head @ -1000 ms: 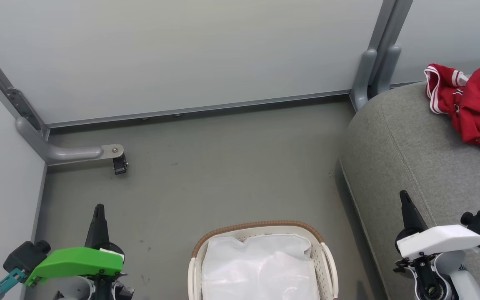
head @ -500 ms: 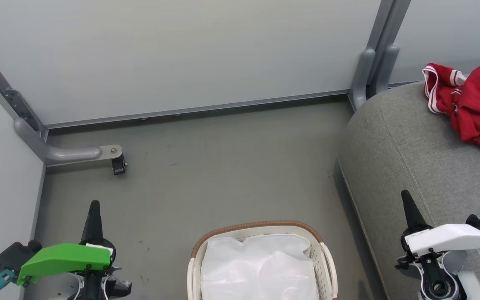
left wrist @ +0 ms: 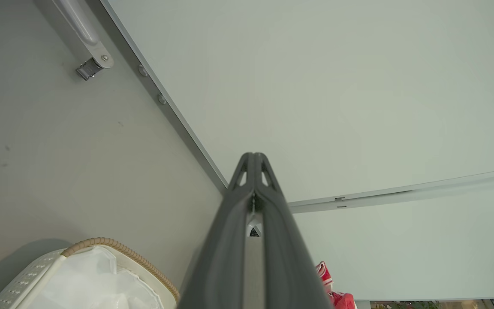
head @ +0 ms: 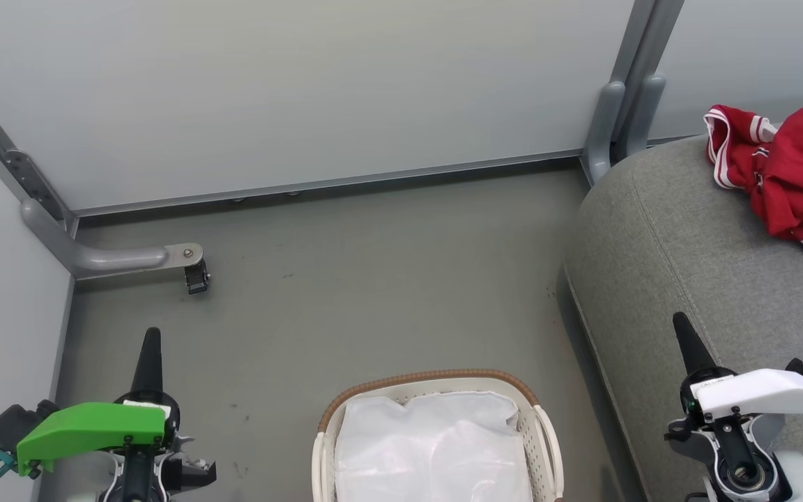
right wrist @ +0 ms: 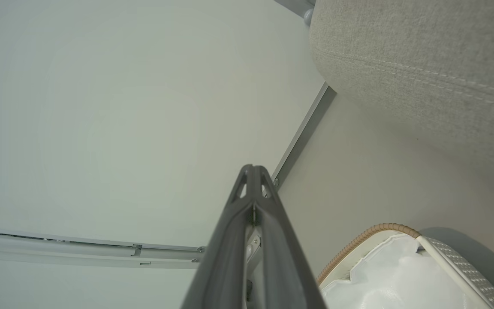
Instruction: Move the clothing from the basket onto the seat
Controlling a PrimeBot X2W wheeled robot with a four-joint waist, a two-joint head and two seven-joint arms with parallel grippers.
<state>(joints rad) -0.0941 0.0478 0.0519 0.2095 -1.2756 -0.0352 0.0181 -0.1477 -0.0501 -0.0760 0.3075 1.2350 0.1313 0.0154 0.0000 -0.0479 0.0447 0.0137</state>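
Our left end effector [head: 149, 338] sits low on the left. Its two dark fingers are pressed together with nothing between them, and the left wrist view shows the same closed pair. Our right end effector [head: 682, 328] is likewise closed on nothing, its fingers meeting in a single point, and it hangs over the near edge of the seat [head: 666, 237].

The clothing [head: 788, 167] lies crumpled on the seat, well ahead of the right end effector and off to its right, toward the back of the cushion. We make out red fabric with white trim, and a bit of black lettering at its near edge.

The basket [head: 436, 378] stands on the floor [head: 373, 279] between the two end effectors, a little nearer to us than their tips and apart from both. Inside it we see the white lining [head: 436, 446].

Ahead of the left end effector, a grey bracket [head: 123, 258] with a small black caster [head: 198, 279] rests on the floor by the wall panel [head: 304, 90].
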